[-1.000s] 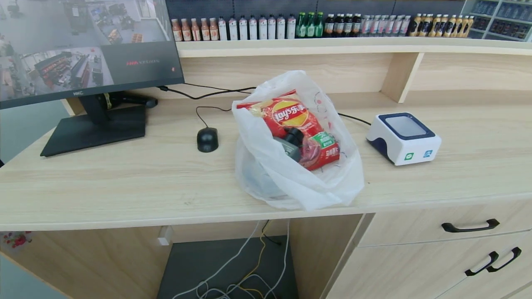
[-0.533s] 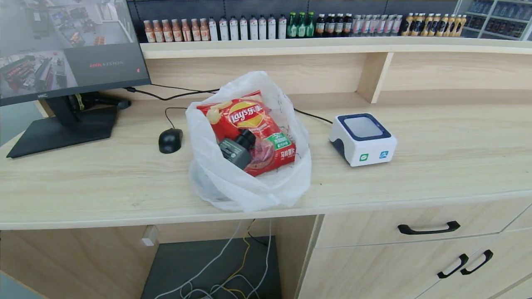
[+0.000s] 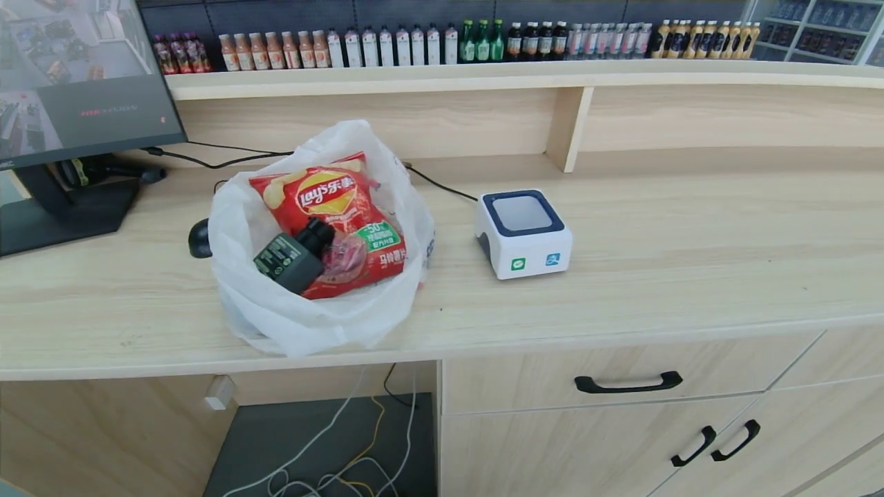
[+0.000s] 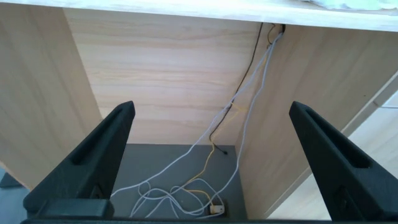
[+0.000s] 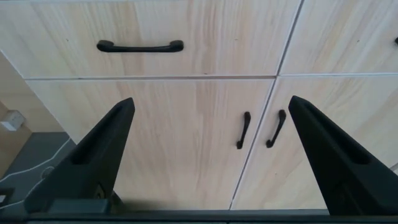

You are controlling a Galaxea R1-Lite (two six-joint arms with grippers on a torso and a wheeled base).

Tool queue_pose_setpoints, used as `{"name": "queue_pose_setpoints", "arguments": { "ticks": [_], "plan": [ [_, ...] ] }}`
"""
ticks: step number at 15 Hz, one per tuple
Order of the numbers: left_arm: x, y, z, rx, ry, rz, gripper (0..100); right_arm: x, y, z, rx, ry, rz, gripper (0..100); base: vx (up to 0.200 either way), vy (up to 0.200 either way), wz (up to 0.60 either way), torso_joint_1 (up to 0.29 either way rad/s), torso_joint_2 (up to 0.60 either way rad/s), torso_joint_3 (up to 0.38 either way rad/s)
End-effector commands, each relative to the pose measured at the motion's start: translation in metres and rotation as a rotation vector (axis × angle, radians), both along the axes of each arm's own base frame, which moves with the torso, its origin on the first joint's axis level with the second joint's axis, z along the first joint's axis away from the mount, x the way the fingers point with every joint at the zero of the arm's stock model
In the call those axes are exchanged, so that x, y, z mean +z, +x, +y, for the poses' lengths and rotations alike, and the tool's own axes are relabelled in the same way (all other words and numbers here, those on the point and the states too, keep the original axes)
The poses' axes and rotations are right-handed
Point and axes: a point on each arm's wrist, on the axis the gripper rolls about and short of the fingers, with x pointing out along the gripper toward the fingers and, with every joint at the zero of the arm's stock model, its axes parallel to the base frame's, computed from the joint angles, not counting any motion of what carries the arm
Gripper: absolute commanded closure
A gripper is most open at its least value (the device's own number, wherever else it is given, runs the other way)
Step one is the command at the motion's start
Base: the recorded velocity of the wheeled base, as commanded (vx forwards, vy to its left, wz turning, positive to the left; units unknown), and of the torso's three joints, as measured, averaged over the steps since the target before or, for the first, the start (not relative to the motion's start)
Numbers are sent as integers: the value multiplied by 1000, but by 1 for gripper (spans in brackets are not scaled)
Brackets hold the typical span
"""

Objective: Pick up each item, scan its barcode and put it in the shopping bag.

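Standing wide open with nothing between its fingers, the left gripper (image 4: 211, 112) hangs below the counter edge, facing the knee-hole where loose cables (image 4: 180, 193) trail over a dark floor panel.

Right gripper (image 5: 211, 106): fingers equally wide apart, nothing held, facing the cabinet front with one drawer handle (image 5: 140, 45) and a pair of upright door handles (image 5: 242, 130).

Shopping bag (image 3: 276, 324): white plastic, mouth open, on the counter (image 3: 690, 262) near its front edge.
- Red chip packet (image 3: 331, 200): inside the bag, leaning against the far side.
- Dark item with a black cap (image 3: 290, 259): inside the bag, lying on the packet's lower part.

Barcode scanner (image 3: 523, 235): white box with a dark-framed window, just beside the bag on its right.

Mouse (image 3: 199, 239): partly hidden behind the bag's left side.

Monitor (image 3: 69, 103): far left of the counter.

Bottles (image 3: 449, 45): one row behind the counter's raised ledge.
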Motion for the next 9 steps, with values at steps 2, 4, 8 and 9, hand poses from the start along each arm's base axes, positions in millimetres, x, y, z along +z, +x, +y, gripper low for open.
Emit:
{"name": "queue_pose_setpoints", "arguments": {
  "ticks": [2, 4, 8, 9],
  "plan": [
    [0, 0, 0, 0, 0, -1, 0, 0, 0, 0, 1, -1, 3, 0, 0, -200, 0, 5, 5, 2],
    [0, 0, 0, 0, 1, -1, 0, 0, 0, 0, 1, 2, 1, 0, 0, -200, 0, 2, 2, 2],
    [0, 0, 0, 0, 11, -2, 0, 0, 0, 0, 1, -4, 2, 0, 0, 0, 0, 0, 0, 0],
    [0, 0, 0, 0, 11, -2, 0, 0, 0, 0, 1, -4, 2, 0, 0, 0, 0, 0, 0, 0]
  ]
}}
